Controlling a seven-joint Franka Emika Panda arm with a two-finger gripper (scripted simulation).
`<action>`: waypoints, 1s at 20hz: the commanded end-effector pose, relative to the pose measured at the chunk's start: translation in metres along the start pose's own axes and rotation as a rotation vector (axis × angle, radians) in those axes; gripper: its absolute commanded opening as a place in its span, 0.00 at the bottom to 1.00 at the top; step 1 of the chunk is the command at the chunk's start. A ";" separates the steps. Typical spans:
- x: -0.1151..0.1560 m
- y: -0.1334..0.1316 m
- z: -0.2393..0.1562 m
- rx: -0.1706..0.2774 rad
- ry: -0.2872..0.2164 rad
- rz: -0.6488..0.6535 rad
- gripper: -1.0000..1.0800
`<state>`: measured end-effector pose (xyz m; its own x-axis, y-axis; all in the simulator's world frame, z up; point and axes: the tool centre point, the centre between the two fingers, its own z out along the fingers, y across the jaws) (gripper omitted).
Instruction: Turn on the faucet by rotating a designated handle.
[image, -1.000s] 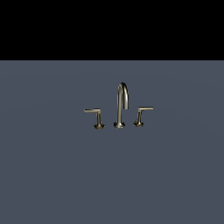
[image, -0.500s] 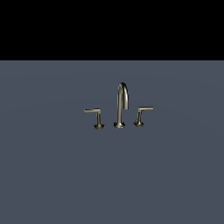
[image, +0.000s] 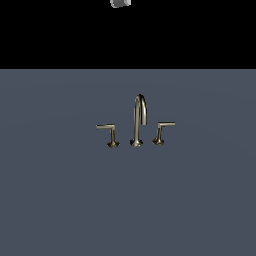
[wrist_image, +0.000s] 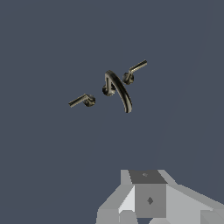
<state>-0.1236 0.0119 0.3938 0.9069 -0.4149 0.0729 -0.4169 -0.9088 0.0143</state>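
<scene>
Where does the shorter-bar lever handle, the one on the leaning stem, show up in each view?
Exterior view: the handle stands on the exterior view's right of the arched spout, its bar pointing away from the spout.
Wrist view: the handle is the upper-right lever, seen from above.
Shared landmark: the arched spout, standing between the two levers in both views.

The faucet (image: 138, 121) looks like brushed brass-grey metal with a soft sheen along its spout, and the handle (image: 161, 131) shares that finish. The table (image: 60, 200) is a flat, matt slate-blue surface. The hand (wrist_image: 148, 199) appears smooth matt grey.
</scene>
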 end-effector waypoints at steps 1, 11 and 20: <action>0.015 -0.005 0.019 0.000 -0.004 0.062 0.00; 0.073 -0.014 0.090 -0.004 -0.021 0.292 0.00; 0.125 -0.009 0.154 -0.011 -0.035 0.499 0.00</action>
<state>-0.0056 -0.0325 0.2597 0.6268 -0.7781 0.0418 -0.7787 -0.6274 -0.0029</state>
